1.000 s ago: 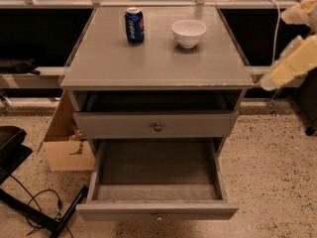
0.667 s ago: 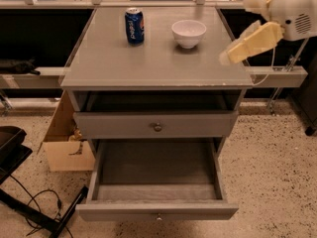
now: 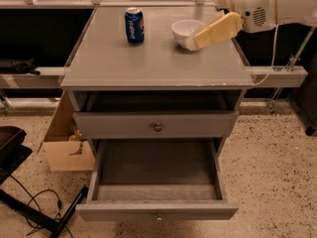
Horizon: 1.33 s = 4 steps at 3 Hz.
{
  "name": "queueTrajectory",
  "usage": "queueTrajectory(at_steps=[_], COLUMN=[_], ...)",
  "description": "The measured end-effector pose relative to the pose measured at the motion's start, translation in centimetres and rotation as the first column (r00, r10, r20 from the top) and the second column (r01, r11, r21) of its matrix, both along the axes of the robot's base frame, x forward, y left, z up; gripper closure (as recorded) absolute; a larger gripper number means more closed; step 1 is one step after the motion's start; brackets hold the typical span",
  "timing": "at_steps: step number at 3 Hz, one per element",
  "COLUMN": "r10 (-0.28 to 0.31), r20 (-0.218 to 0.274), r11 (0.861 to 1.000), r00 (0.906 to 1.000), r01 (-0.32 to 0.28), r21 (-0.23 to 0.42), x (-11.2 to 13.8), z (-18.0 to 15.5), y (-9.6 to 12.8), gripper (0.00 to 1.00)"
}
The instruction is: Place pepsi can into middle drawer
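Note:
The pepsi can point(image 3: 133, 26) stands upright on the grey cabinet top point(image 3: 148, 63), at the back left of centre. The middle drawer point(image 3: 157, 170) is pulled out wide below, and its tray holds nothing. My gripper point(image 3: 196, 40) reaches in from the upper right on the white arm point(image 3: 270, 4). It hangs over the right side of the cabinet top, right beside the white bowl, and well to the right of the can. It holds nothing that I can see.
A white bowl point(image 3: 186, 30) sits on the cabinet top right of the can. The upper drawer front point(image 3: 157, 126) with a round knob is closed. A cardboard box point(image 3: 67, 143) and black cables point(image 3: 34, 207) lie on the floor at left.
My arm has swung left from the right edge of the view to over the cabinet top, ending beside the white bowl. The can, bowl and drawers have not moved.

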<state>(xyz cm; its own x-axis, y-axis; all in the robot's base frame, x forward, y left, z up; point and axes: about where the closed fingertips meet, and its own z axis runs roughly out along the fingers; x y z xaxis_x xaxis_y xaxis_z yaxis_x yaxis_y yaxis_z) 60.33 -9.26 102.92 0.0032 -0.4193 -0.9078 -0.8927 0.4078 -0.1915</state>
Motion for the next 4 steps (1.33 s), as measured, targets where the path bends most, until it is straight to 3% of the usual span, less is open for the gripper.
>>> queueTrajectory(at_steps=[1,2,3,4], r10=[-0.039,-0.096,-0.174,-0.219], r20=[0.055,0.084,0.078,0.013], r11=[0.996,0.991,0.984,0.973], r00=[0.9977,0.9918,0.9817,0.9757], r01=[0.035,0.088,0.169,0.217], r21=[0.078,0.096,0.060,0.084], x=[4.3,9.2,14.2,19.4], z=[-0.9,-1.9,-3.0,-5.3], y=[0.6,2.9,5.5,7.0], gripper=[0.00,0.00,0.00,0.00])
